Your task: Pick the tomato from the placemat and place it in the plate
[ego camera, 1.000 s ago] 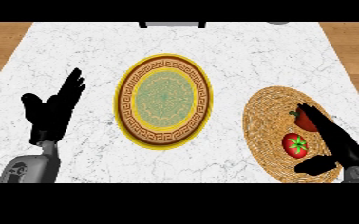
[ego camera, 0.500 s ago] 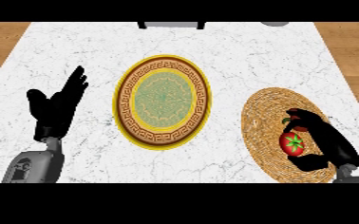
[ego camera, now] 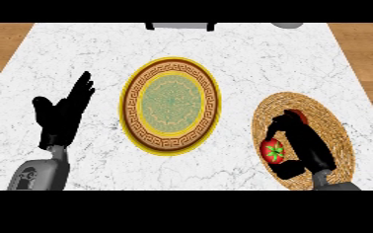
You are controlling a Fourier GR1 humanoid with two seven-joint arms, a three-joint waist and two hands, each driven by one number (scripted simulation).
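On the woven placemat (ego camera: 331, 128), the right robot hand (ego camera: 306, 145) curls around the tomato (ego camera: 275, 150).

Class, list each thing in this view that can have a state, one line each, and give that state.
tomato: on the placemat, right hand curled round it
placemat: flat on the counter
plate: nothing on it
right hand: shut on the tomato
left hand: open, resting
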